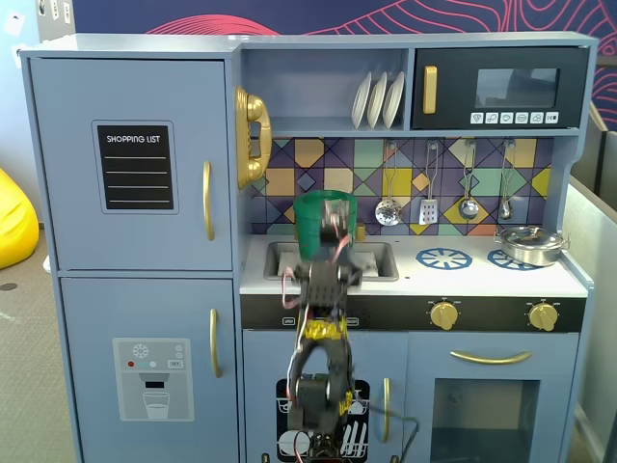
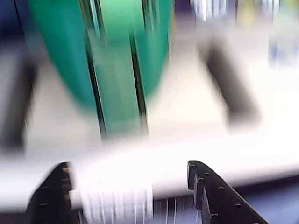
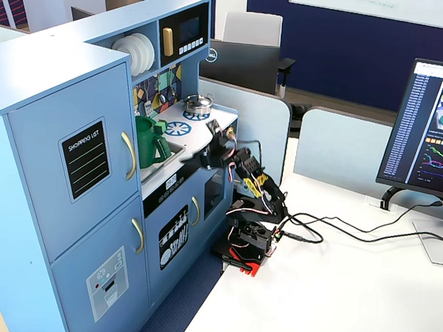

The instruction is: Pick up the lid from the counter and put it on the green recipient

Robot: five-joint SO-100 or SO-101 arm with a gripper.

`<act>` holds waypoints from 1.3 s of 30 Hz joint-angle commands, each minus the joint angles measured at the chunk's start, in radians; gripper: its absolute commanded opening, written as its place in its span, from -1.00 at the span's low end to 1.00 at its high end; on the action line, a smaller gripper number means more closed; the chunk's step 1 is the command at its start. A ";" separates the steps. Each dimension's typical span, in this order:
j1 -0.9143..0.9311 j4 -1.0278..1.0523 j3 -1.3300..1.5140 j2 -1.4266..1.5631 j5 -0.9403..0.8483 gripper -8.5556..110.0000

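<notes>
The one green pot (image 2: 117,60) stands just beyond the gripper (image 2: 131,179), whose fingers are spread and empty. One silver pot (image 1: 528,243) sits well right of the green pot in a fixed view.

We face the toy kitchen (image 1: 318,241) head-on, view it obliquely from the side, and ride the wrist close to the green recipient (image 2: 117,60), visible throughout.

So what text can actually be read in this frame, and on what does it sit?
"SHOPPING LIST": chalkboard on the toy fridge door, also seen in a fixed view.
Microwave button icons: too small to read.
Monitor text: too small.
Logo on the black monitor back: "DELL".
Wrist view: blurred, no text.
</notes>
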 commanded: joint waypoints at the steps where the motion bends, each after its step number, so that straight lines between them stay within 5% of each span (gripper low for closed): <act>1: -0.021 0.101 0.298 0.155 0.014 -0.73; 14: -0.121 0.244 0.827 0.308 0.043 -0.84; 24: -0.172 0.548 0.827 0.330 0.095 -0.82; 39: -0.152 0.551 0.827 0.330 0.067 -0.81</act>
